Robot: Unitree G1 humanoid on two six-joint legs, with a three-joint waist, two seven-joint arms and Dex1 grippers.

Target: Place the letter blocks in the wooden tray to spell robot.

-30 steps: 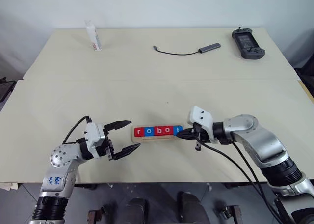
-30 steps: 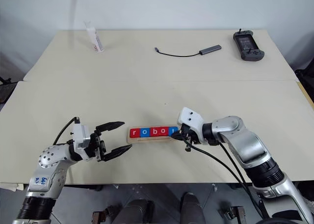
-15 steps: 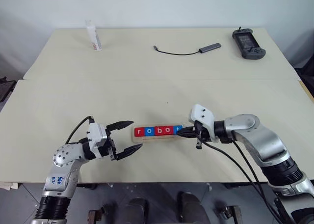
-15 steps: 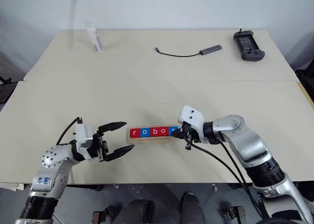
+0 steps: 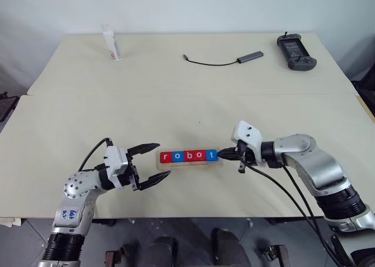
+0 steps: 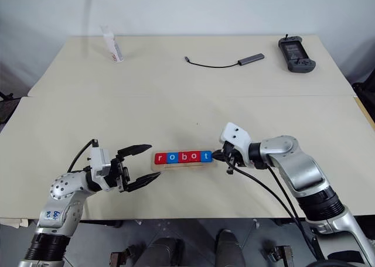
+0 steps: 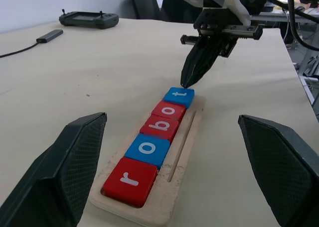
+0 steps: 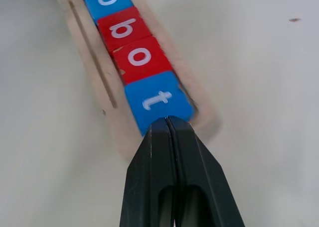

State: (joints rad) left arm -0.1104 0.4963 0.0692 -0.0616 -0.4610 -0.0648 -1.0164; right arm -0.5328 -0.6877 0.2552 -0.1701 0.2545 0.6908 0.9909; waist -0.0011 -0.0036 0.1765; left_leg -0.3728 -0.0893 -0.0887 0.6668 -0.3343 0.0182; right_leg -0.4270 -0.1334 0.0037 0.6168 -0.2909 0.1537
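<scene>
Since one second ago, the right gripper (image 5: 221,156) is drawn back slightly from the tray's end toward the robot's right, and the blue "t" block (image 5: 212,155), then partly covered, is now fully shown; the left gripper (image 5: 157,160) is shifted slightly toward the tray.

Item: letter blocks (image 7: 157,144), five, seated in a row in the wooden tray (image 7: 185,148) near the table's front edge. White lowercase letters are read as "r o b o t": red r, blue o, red b, red o, blue t. A narrow groove is cut along the tray beside the row.

Right gripper: fingers pressed together, nothing held, tip at the outer edge of the "t" block; contact cannot be told.

Left gripper: fingers spread wide, nothing held, placed just off the tray's "r" end, apart from it.

Left arm: blue handwritten marks are seen on the forearm, not legible.

Table (image 5: 176,103), far side: a white tube (image 5: 111,43) with red print, unreadable; a grey adapter with black cable (image 5: 225,60); a dark handheld controller (image 5: 296,50).
</scene>
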